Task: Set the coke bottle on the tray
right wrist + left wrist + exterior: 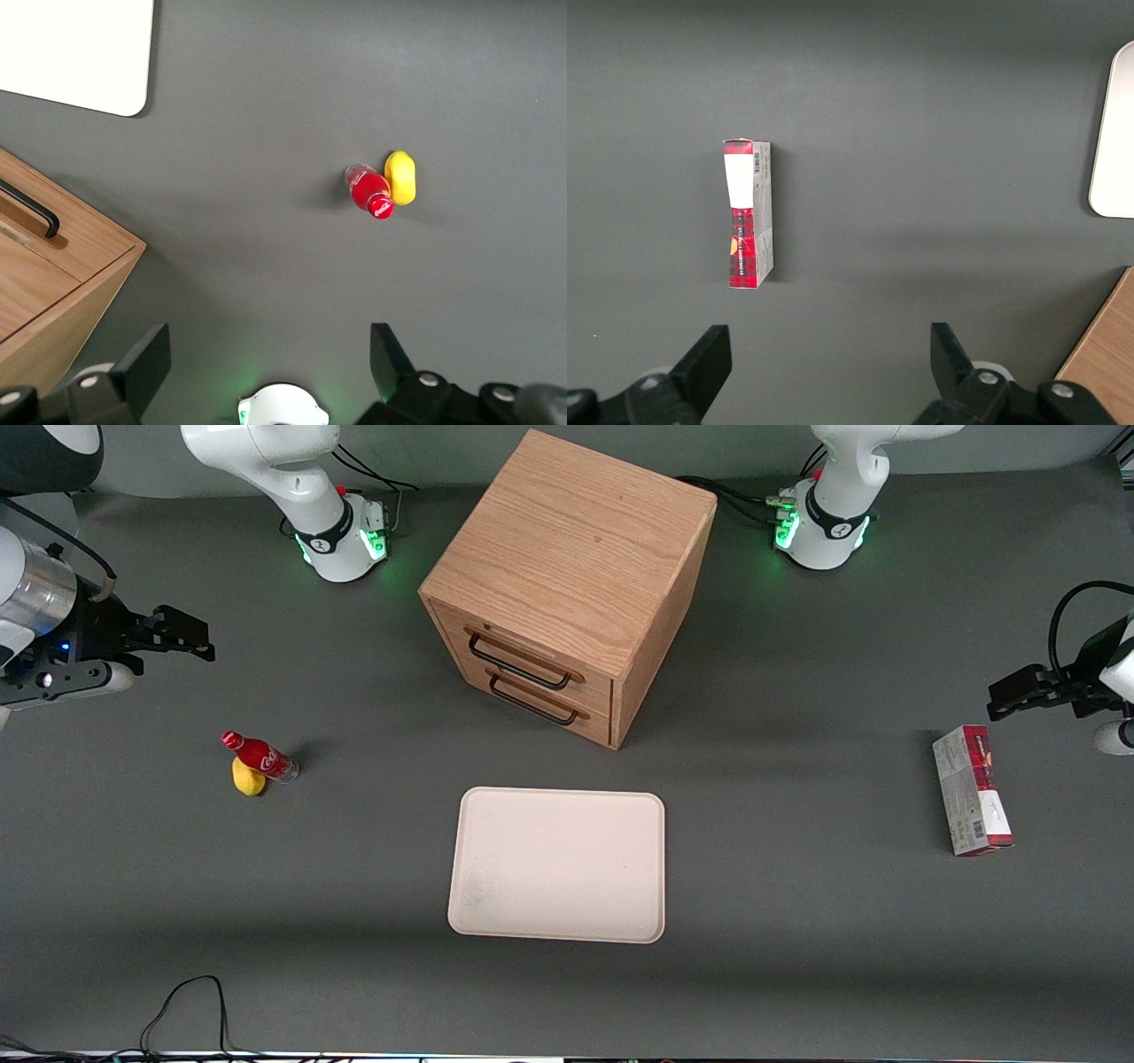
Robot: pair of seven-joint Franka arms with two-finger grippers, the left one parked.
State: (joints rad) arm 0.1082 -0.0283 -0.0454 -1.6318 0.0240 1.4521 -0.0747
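Observation:
The coke bottle (261, 755), with red cap, red label and clear base, lies tilted against a small yellow lump (249, 777) on the grey table, toward the working arm's end. It also shows in the right wrist view (369, 190), touching the lump (400, 177). The cream-white tray (558, 864) lies flat and bare near the front camera, in front of the cabinet; one corner shows in the right wrist view (75, 53). My right gripper (205, 640) hangs open and empty well above the table, farther from the front camera than the bottle; its fingers stand wide apart around (270, 359).
A wooden two-drawer cabinet (567, 584) stands mid-table, its drawers shut; its corner shows in the right wrist view (53, 283). A red-and-grey carton (970, 802) lies toward the parked arm's end. Cables lie at the table's front edge.

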